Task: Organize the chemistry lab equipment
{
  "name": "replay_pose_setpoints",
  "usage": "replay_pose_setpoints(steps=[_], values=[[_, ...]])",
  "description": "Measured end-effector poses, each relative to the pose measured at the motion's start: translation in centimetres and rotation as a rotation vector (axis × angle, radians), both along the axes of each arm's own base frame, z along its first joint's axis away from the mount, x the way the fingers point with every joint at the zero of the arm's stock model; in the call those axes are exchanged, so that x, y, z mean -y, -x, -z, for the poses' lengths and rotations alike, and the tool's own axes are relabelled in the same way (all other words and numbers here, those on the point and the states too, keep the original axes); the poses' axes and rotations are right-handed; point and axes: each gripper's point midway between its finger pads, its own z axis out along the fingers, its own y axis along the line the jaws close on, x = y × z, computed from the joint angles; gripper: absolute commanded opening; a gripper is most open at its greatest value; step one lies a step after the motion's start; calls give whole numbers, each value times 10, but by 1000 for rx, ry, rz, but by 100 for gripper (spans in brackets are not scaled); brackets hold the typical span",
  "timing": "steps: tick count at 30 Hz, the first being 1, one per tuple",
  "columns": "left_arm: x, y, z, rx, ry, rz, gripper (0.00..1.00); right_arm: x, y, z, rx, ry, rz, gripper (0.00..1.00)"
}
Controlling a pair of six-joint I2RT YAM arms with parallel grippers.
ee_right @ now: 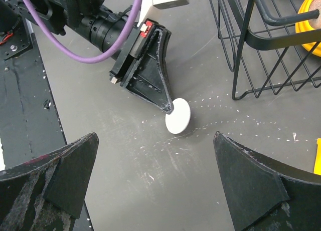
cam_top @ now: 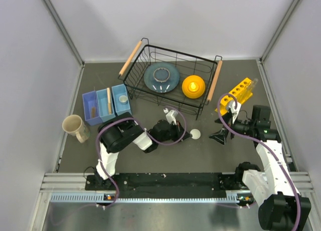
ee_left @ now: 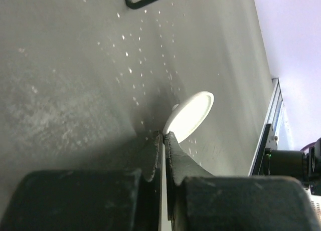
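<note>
Left gripper (ee_left: 164, 136), jaws almost closed, tips touching white round piece (ee_left: 189, 116); right gripper (cam_top: 221, 138) wide open, empty, near that piece.

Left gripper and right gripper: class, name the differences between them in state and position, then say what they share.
The left gripper is shut; the right gripper stands wide open. The left gripper's tip meets the rim of the white disc; the right gripper holds nothing and faces that disc from farther off. Both have two dark fingers and point at the same disc.
</note>
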Motion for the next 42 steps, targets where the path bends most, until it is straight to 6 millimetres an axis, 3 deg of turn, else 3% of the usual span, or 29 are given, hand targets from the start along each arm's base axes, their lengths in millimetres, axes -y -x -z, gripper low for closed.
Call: replay_pose_setpoints(steps=[5,10,15,18,23,27,30,34,42], values=[[-16,15,-7,18,-13,21,0,0,0,0,4,2,-1,99],[-42,34,-46,50,5,22,0,0,0,-1,13,5,-1,99],[-87,41,-80,29,-38,-112,0,0,1,-3,26,7,0,99],[-128,36,-95,10,-94,-276,0,0,1,-4,32,9,0,99],[-216,22,-115,12,-177,-641,0,0,2,-4,41,11,-7,99],[-299,-4,-131,-16,-276,-965,0,-2,3,-4,44,12,-17,99],[-342,-23,-141,-71,-361,-1120,0,-3,4,-4,44,13,-21,99],[-358,-47,-145,-162,-483,-1151,0,-3,4,-4,48,15,-23,99],[-360,-96,-136,-288,-623,-1096,0,-3,4,-4,47,16,-23,99]])
